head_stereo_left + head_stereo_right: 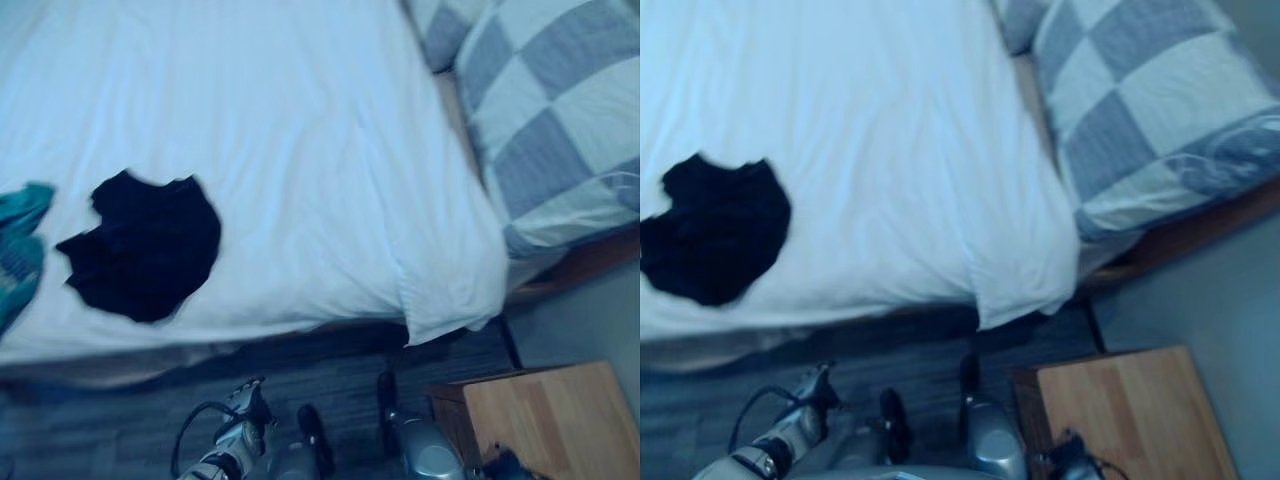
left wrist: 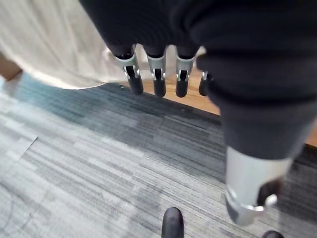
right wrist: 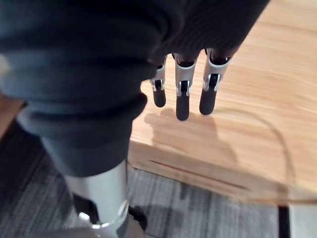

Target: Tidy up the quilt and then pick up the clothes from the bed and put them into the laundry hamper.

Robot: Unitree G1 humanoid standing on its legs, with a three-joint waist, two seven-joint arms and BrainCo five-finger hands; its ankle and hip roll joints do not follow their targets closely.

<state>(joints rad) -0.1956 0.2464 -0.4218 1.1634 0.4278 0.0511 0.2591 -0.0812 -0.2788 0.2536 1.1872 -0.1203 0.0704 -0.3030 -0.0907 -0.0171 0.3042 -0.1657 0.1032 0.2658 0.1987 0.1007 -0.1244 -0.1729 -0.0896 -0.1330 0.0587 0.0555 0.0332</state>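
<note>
A white quilt [image 1: 300,140] lies spread flat over the bed, one corner [image 1: 450,295] hanging off the near edge. On it at the left rests a crumpled black garment [image 1: 145,245], with a teal garment [image 1: 20,250] at the view's left edge. My left hand [image 2: 158,79] hangs low over the grey floor beside the bed's edge, fingers straight and holding nothing; it also appears at the bottom of the head view as left hand [image 1: 243,408]. My right hand [image 3: 182,96] hovers open above a wooden nightstand, empty.
Checked blue-grey pillows [image 1: 560,120] lie at the head of the bed on the right. The wooden nightstand [image 1: 550,420] stands at the lower right, close to my right arm. Grey striped carpet [image 2: 99,158] runs between me and the bed.
</note>
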